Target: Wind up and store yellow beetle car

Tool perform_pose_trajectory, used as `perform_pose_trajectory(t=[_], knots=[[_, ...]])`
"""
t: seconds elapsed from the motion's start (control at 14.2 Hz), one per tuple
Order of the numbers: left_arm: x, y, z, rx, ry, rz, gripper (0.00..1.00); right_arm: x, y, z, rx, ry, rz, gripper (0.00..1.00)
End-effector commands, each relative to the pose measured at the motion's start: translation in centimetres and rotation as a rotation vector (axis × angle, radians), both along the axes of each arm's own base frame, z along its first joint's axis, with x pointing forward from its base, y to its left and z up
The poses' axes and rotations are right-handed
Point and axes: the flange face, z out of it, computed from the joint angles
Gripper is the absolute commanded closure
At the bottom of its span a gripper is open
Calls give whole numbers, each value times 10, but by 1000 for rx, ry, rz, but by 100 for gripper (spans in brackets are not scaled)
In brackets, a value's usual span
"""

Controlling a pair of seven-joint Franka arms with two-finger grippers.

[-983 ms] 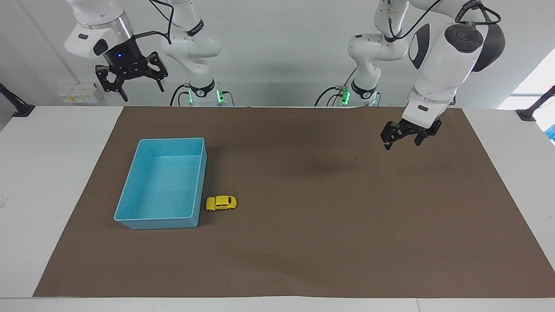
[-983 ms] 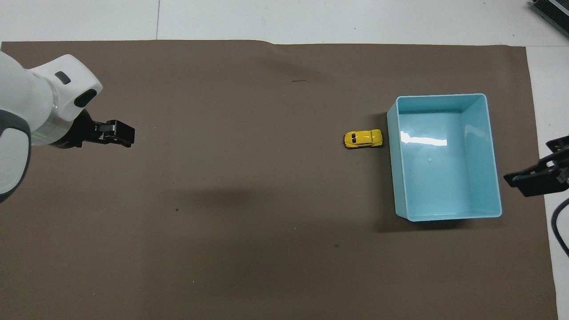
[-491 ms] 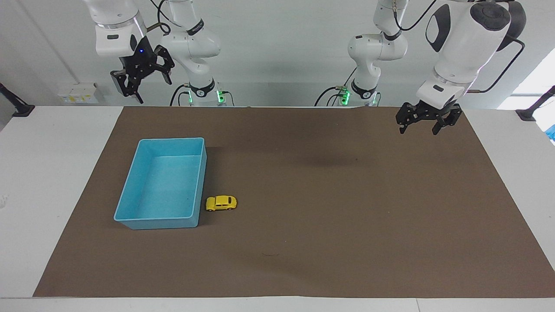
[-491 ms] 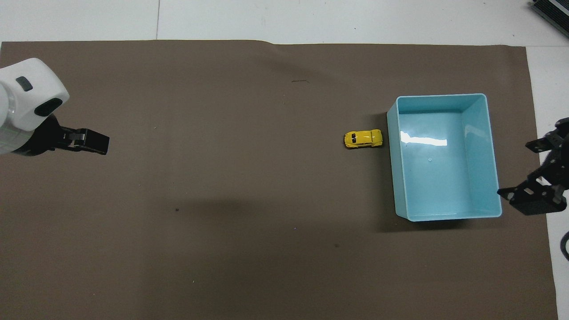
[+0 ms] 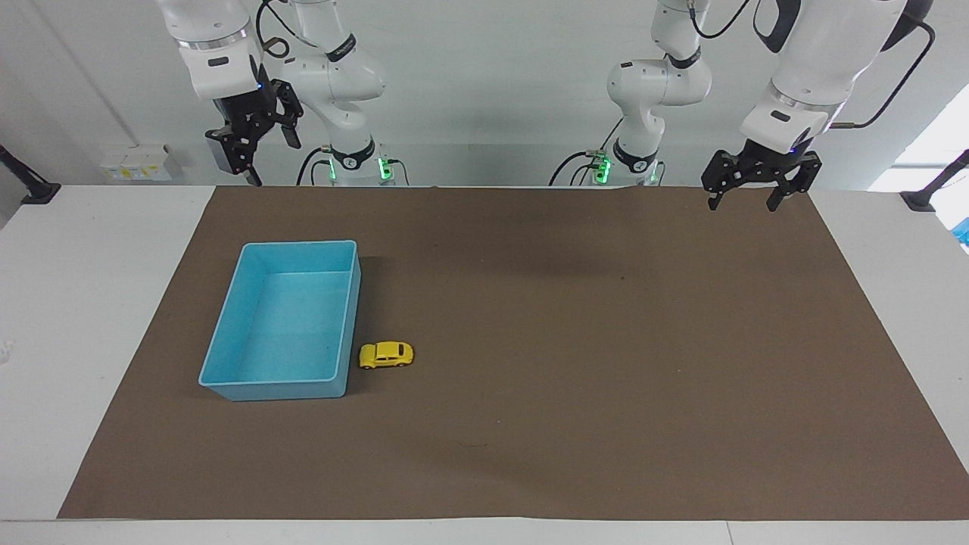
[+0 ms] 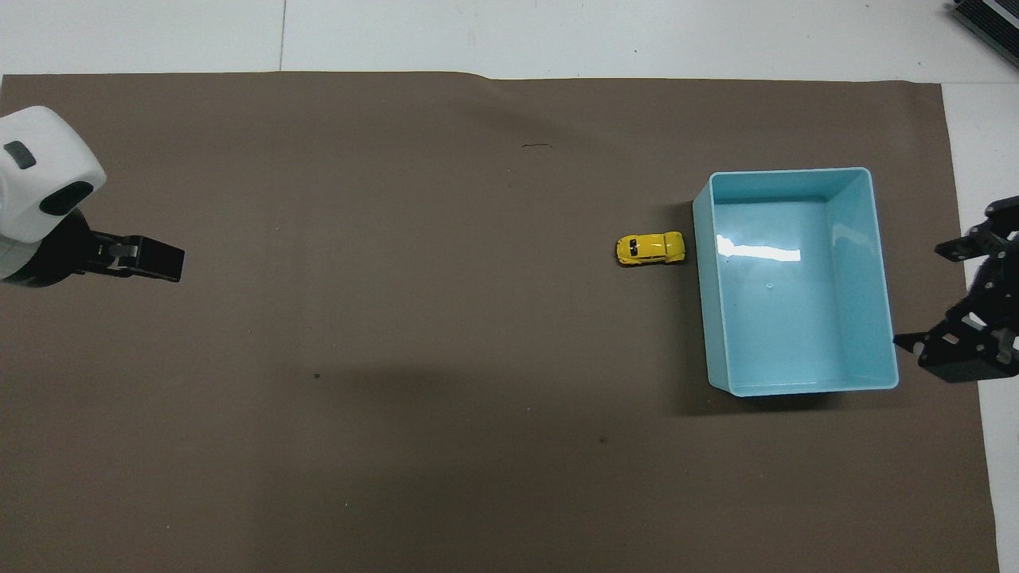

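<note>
My left gripper hangs high in the air over the brown mat, at the left arm's end of the table. Its two fingers stand apart and point down, and there is nothing between them. My right gripper is also raised, above the brown mat at the right arm's end of the table. Its fingers are apart too, turned a little sideways, and they hold nothing.

The yellow beetle car stands on its wheels on the mat, farther from me than both grippers and well apart from them. It is just beside the long wall of the blue tray, on the side toward the left arm's end, close to the tray corner that is farthest from me. I cannot tell if the car touches the wall; in the overhead view there is a thin gap between the car and the tray. The tray is open at the top, and the car is outside of it.
</note>
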Motion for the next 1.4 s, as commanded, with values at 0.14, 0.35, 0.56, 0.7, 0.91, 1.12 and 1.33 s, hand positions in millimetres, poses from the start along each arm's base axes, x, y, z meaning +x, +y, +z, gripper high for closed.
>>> perform_pose_trajectory(t=[0.14,0.35,0.56,0.7,0.91,1.12,1.33], knots=[[-14,21,19,-15,3,-21,0,0,24,-13,1,-24,181,0],[-16,28,23,-13,16,-25,0,2,24,-22,16,-16,217,0],[-15,32,26,-17,7,-5,0,7,26,-30,16,-11,228,0],[-15,31,25,-15,6,-10,0,10,27,-39,16,4,232,0],[-22,23,31,-14,7,-31,0,19,45,-53,17,9,288,0],[-24,22,25,-46,56,-25,0,30,53,-68,18,10,316,0],[-24,13,24,-47,57,-39,0,31,57,-71,18,1,324,0]])
